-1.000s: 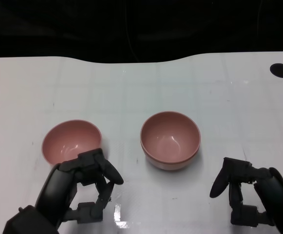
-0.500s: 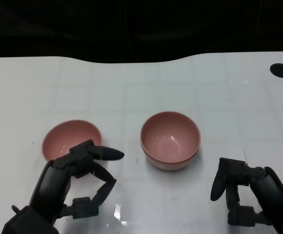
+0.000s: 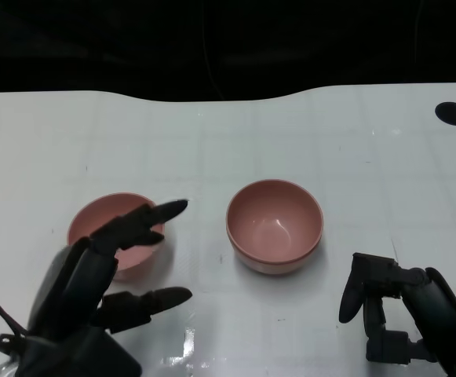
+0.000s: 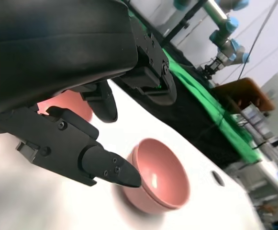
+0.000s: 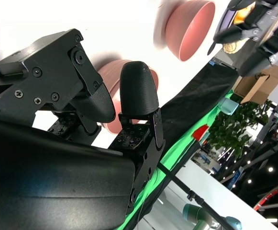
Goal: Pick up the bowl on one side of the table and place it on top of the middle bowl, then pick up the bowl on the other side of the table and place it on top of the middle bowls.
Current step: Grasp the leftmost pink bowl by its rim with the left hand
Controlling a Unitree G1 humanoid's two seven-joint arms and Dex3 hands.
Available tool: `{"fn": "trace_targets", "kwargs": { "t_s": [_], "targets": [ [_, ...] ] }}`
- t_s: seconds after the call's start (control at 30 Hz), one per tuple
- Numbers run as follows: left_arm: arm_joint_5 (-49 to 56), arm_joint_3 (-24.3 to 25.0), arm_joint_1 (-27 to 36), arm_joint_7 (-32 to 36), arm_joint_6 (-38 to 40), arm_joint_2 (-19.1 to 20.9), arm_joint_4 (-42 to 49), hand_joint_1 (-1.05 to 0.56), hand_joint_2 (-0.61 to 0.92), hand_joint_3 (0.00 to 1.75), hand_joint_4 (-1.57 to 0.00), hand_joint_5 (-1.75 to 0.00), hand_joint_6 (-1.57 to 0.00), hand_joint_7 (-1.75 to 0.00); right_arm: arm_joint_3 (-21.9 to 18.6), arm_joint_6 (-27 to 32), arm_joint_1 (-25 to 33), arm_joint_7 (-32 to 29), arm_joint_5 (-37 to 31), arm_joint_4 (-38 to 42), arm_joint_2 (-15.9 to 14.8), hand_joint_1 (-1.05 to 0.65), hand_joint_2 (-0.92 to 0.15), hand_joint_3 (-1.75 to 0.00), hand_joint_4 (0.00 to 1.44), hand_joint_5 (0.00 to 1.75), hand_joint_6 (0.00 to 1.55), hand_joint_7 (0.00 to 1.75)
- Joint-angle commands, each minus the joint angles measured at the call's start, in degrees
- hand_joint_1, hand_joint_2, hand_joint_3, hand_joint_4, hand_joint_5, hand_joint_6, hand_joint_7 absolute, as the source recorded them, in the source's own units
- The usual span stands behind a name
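Since a second ago, left hand has spread open over left bowl's near rim. Right hand rests curled, empty, near right of middle bowl.

Left hand open, fingers spread over near edge of left bowl. Middle bowl untouched. Right hand curled, empty, near right above white table.

Pink bowls; white table; black robot hands.
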Motion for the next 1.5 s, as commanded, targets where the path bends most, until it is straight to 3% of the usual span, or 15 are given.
{"fn": "trace_targets", "kwargs": {
  "t_s": [0.03,0.23,0.6,0.7,0.83,1.0,1.4,1.5],
  "targets": [
    [1.6,-0.1,0.8,1.0,2.3,1.1,-2.0,-0.44,0.91,0.01,-0.22,-0.85,-0.40,-0.09,-0.9,0.4,0.4,0.3,0.6,-0.6,0.0,-0.04,-0.20,-1.67,0.96,1.75,0.78,1.60],
    [18.3,-1.1,0.1,0.8,10.5,5.4,-9.2,-0.53,0.90,0.00,-0.18,-0.73,-0.35,-0.03,-1.1,0.5,0.5,0.7,0.7,-0.5,-0.1,-0.05,-0.20,-1.66,0.96,1.75,0.79,1.60],
    [21.8,-2.9,-0.5,0.6,13.7,7.5,-11.0,-0.55,0.88,0.00,-0.25,-0.61,-0.35,-0.01,-1.0,1.4,1.0,0.6,0.3,-1.5,0.1,-0.04,-0.21,-1.65,0.95,1.75,0.79,1.60],
    [27.0,-4.3,-1.9,-1.7,16.4,9.3,-11.3,-0.59,0.86,0.00,-0.25,-0.58,-0.36,-0.01,-1.0,1.8,0.9,0.7,0.2,-1.7,0.1,-0.04,-0.21,-1.65,0.95,1.75,0.79,1.59],
    [39.5,-9.4,-7.0,-8.4,24.5,10.8,-7.4,-0.62,0.86,0.00,-0.33,-0.46,-0.38,-0.01,-1.0,1.3,0.6,0.1,-0.7,-1.6,0.2,-0.05,-0.20,-1.65,0.95,1.75,0.80,1.60],
    [46.4,-13.0,-10.3,-10.1,29.2,11.2,-3.3,-0.65,0.86,0.00,-0.51,-0.20,-0.42,0.00,-0.9,1.1,0.7,0.0,-1.1,-1.6,0.4,-0.05,-0.19,-1.65,0.95,1.75,0.80,1.60],
    [45.6,-17.9,-18.2,-12.1,30.1,12.9,10.4,-0.61,0.90,0.01,-0.62,-0.13,-0.48,-0.02,-1.0,0.7,0.6,-0.5,-2.4,-1.5,1.0,-0.05,-0.19,-1.65,0.96,1.75,0.80,1.59],
    [44.3,-19.4,-20.2,-12.9,29.4,13.2,14.4,-0.59,0.92,0.04,-0.74,-0.17,-0.56,-0.04,-1.0,0.9,0.6,-0.4,-2.3,-1.5,1.1,-0.05,-0.19,-1.64,0.96,1.75,0.80,1.59]
  ]
}}
